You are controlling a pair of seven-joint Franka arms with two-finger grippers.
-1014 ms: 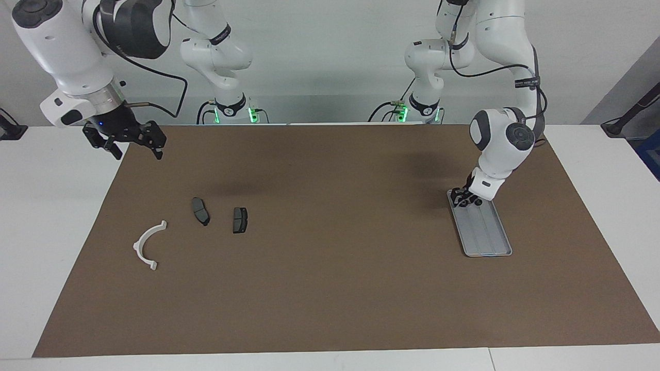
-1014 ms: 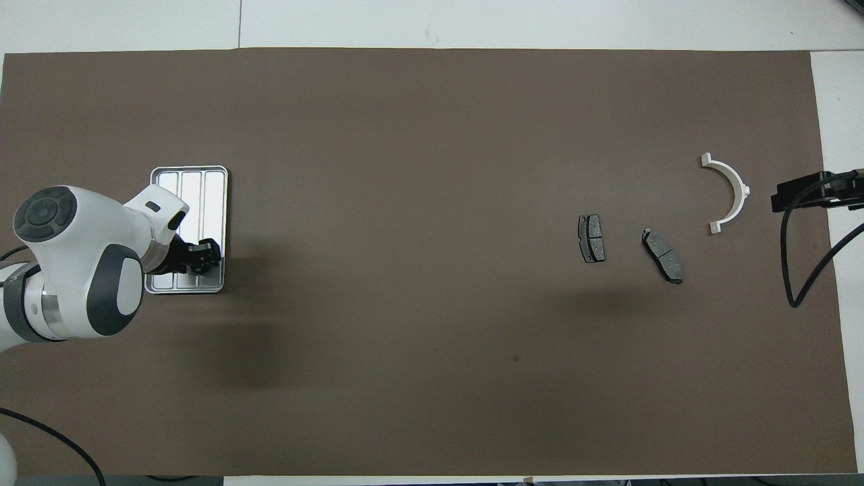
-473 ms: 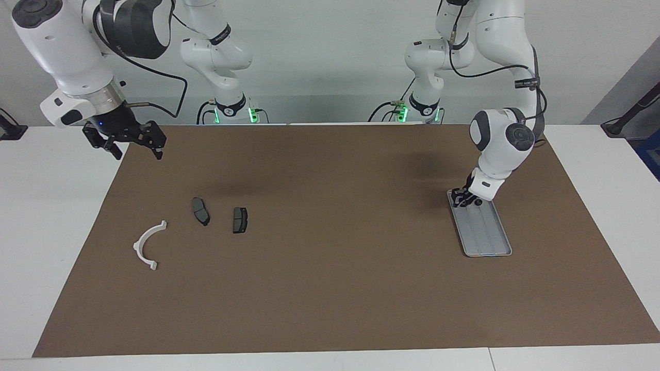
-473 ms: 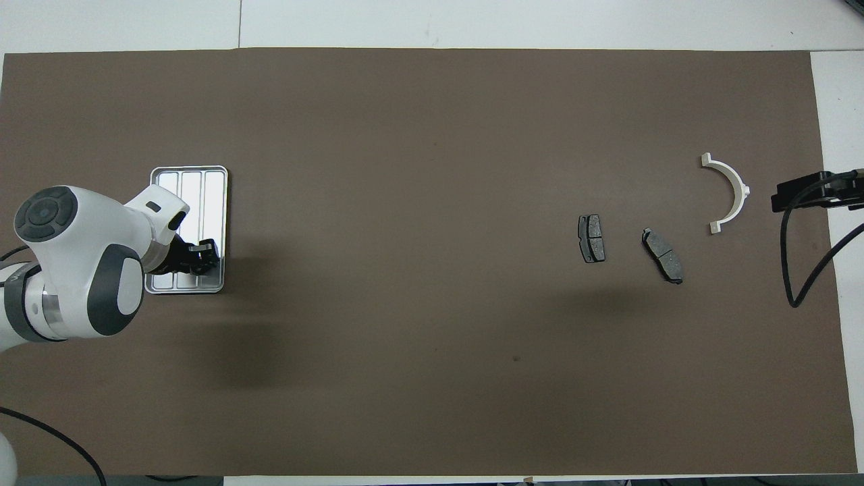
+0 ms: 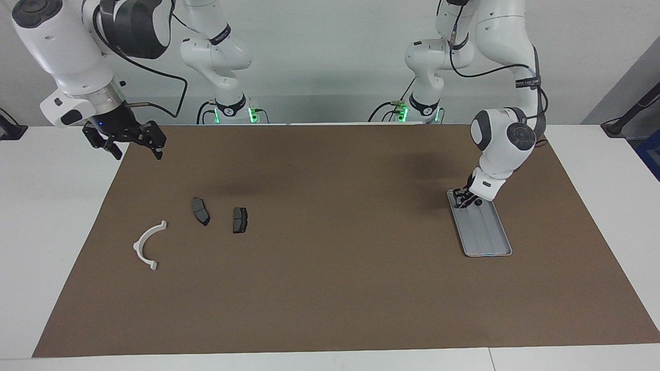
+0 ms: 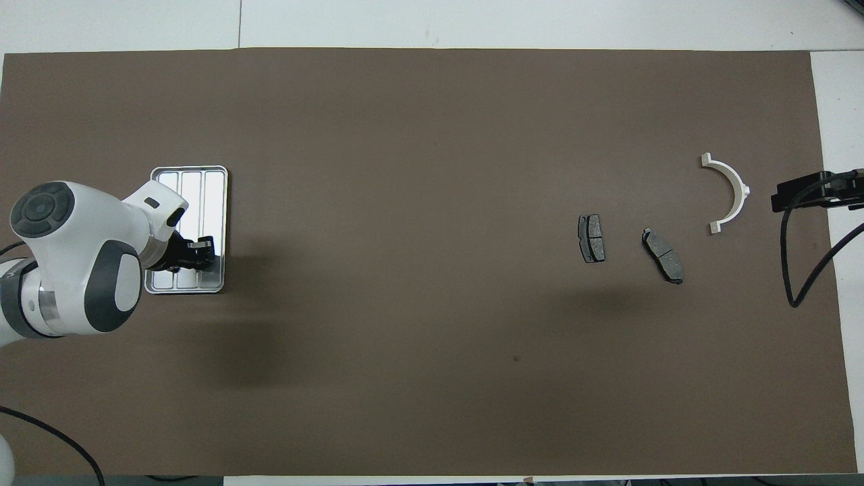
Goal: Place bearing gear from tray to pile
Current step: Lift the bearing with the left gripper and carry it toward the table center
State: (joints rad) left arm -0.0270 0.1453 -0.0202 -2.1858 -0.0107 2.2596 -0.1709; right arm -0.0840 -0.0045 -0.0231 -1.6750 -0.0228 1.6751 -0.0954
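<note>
We see left gripper (image 5: 465,200) low in tray (image 5: 487,234), grip unclear to us. Right gripper (image 5: 133,146) spread wide, waiting over mat edge (image 5: 119,165).

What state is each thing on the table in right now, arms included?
Tray: flat on the mat, at the left arm's end.
Left gripper: down in the tray's end nearest the robots; what it grips is hidden.
Right gripper: fingers open, empty, waiting above the mat's side edge.
White bracket: lying flat, untouched.
Two brake pads: flat, apart.
</note>
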